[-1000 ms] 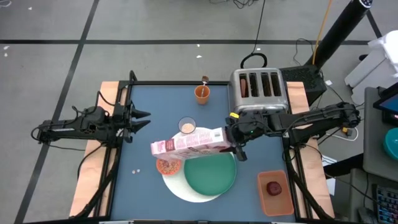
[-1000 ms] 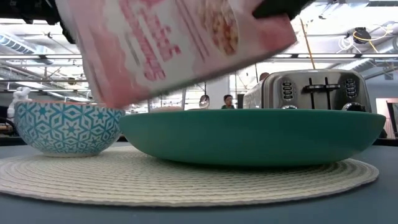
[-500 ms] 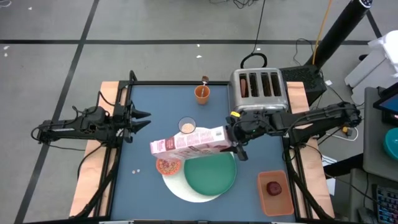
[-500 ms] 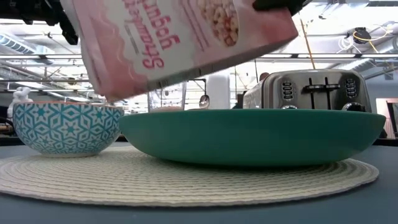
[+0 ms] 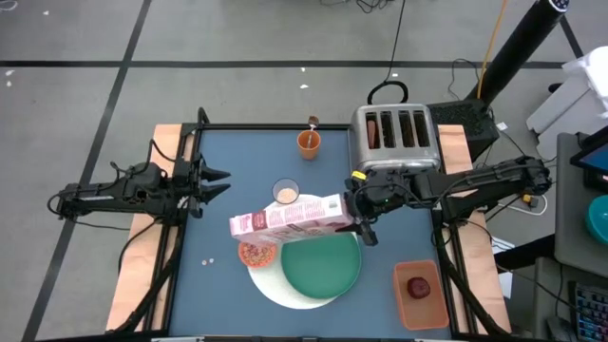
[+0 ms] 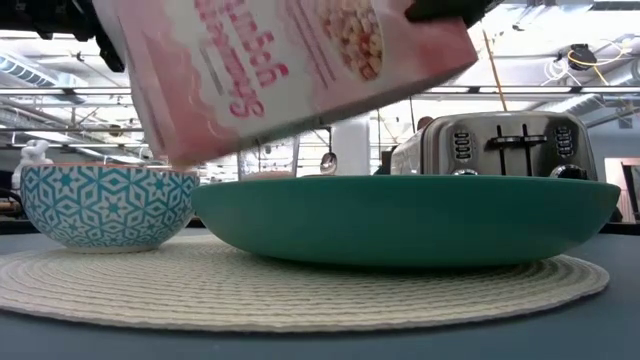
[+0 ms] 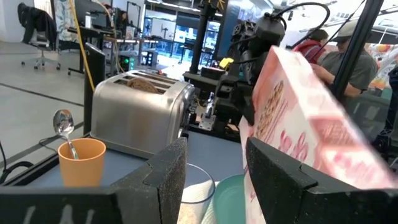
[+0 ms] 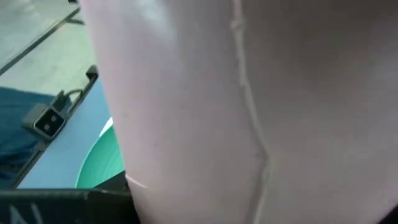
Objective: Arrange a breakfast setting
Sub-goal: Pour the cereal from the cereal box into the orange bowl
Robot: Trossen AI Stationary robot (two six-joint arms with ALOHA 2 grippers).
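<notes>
My right gripper (image 5: pixel 357 217) is shut on the pink cereal box (image 5: pixel 285 218). It holds the box above the white mat (image 5: pixel 275 290), with the box's low end (image 6: pixel 170 150) over the blue-patterned bowl (image 6: pixel 105 205) of reddish cereal (image 5: pixel 256 254). The green plate (image 5: pixel 321 264) sits on the mat beside the bowl. The glass of dry beige food stands just beyond the box. The spoon (image 7: pixel 62 121) stands in an orange cup (image 5: pixel 309 142). The dark red fruit (image 5: pixel 418 287) lies in the orange tray. My left gripper (image 5: pixel 217 182) is open and empty at the table's left edge. My right gripper holds the cereal box by its end nearest the toaster (image 5: pixel 340 211), coming at it about level from the table's right side. The box is lifted clear and tilted, its far end lower, above the bowl. The box's face (image 8: pixel 249 93) fills the right wrist view and hides most of the fingers.
The silver toaster (image 5: pixel 394 133) stands at the back right, with something brown in one slot (image 7: pixel 146 87). The orange tray (image 5: pixel 418 296) sits at the front right. A few cereal bits (image 5: pixel 206 260) lie on the blue tabletop left of the mat.
The cereal box has rocked slightly in my right gripper's hold, and its low end has bobbed up and down a little over the bowl. Both arms have otherwise stayed in place.
</notes>
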